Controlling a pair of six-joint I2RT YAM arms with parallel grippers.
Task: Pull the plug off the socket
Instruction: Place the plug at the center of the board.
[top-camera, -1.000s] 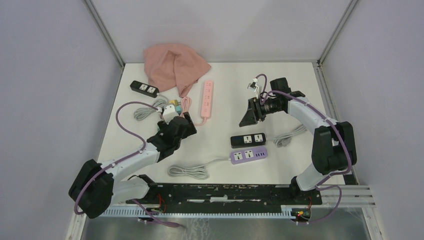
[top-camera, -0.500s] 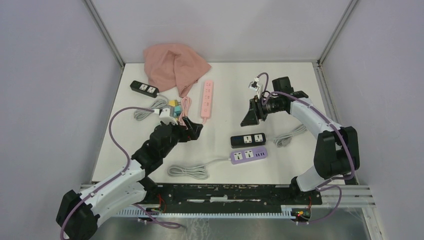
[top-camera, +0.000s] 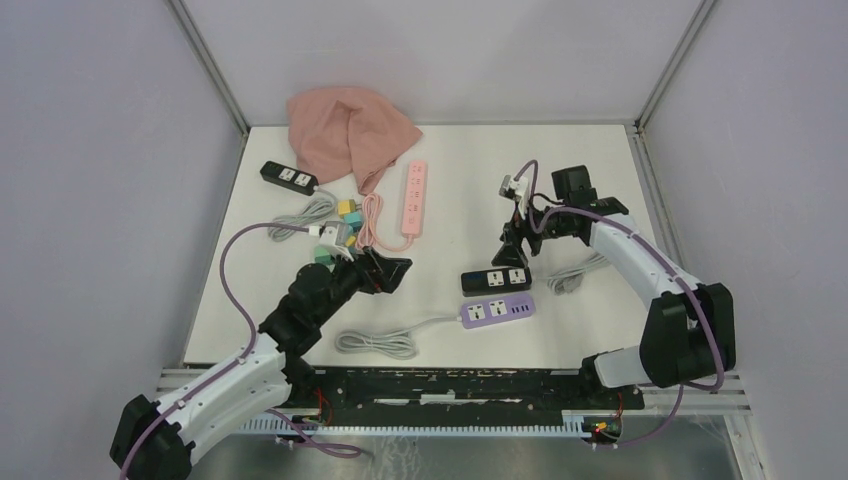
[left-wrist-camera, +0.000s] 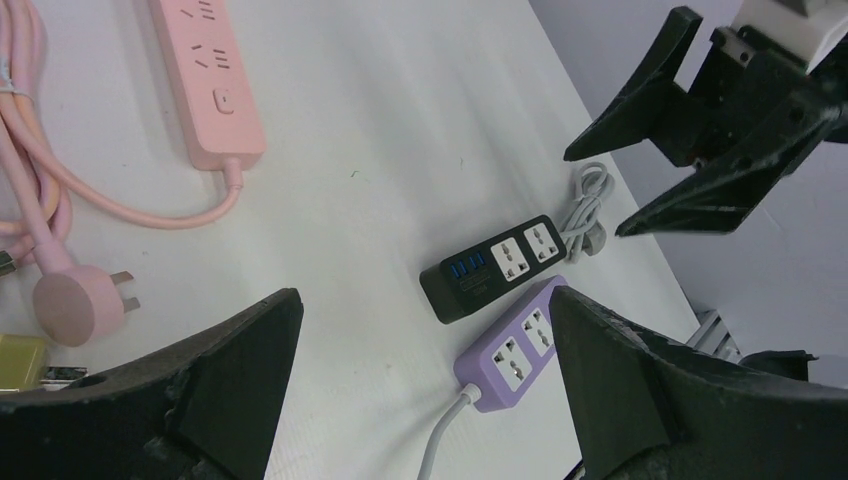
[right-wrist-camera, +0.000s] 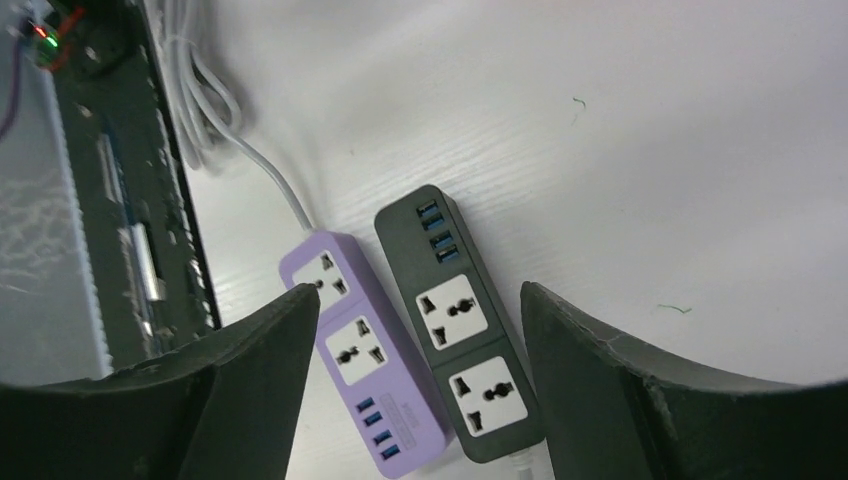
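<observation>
A black power strip (top-camera: 497, 279) and a purple one (top-camera: 497, 311) lie side by side at centre right; both show in the right wrist view, black (right-wrist-camera: 460, 320) and purple (right-wrist-camera: 365, 370), with every visible socket empty. My right gripper (top-camera: 516, 250) is open and empty, its jaws spread above the black strip (right-wrist-camera: 418, 295). My left gripper (top-camera: 395, 268) is open and empty, pointing toward these strips (left-wrist-camera: 422, 300). A pink strip (top-camera: 414, 190) lies farther back, its pink plug (left-wrist-camera: 75, 300) loose on the table. I see no plug seated in any socket.
A second black strip (top-camera: 289, 177) lies at the back left beside a pink cloth (top-camera: 350, 130). Small yellow and green adapters (top-camera: 340, 222) and coiled grey cables (top-camera: 375, 343) lie left of centre. Another grey cable (top-camera: 575, 275) is right of the black strip.
My left gripper moved right and nearer, away from the coloured adapters. My right gripper turned above the black strip at centre right.
</observation>
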